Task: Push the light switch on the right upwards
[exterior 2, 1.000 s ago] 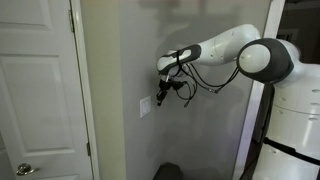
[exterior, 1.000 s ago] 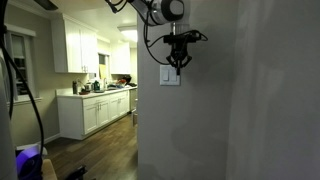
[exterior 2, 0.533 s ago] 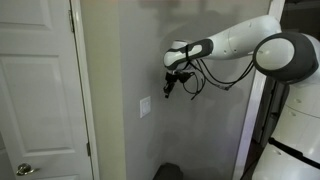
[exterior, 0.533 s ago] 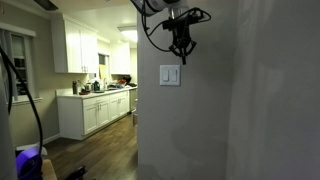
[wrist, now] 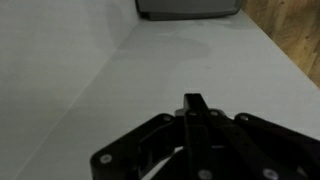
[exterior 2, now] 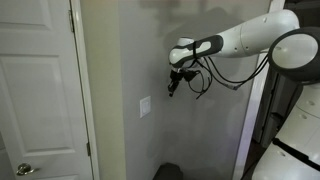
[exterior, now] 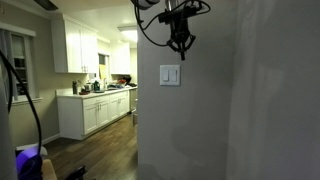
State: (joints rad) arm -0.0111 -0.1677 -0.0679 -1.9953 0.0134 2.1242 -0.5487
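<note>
Gripper (exterior: 181, 46) hangs above the wall plate (exterior: 171, 85), clear of it. Its fingers look pressed together into one dark point aimed down. The light switch (exterior: 175, 76), the R paddle in that plate, sits almost straight below the tip, long axis vertical, in line w/ the fingers. Plate's smooth white plastic, nearly square, on a flat matte wall (exterior: 260, 110); paddles are tall & narrow. Too small to tell how it's rocked. An upward push prob. needs the tip under the plate's mid-line.

White, rounded arm (exterior 2: 250, 35) links; black gripper (exterior 2: 171, 88) (matte linkage bars with small screws, seen in the wrist view); thin black cables (exterior 2: 228, 84) looping.
</note>
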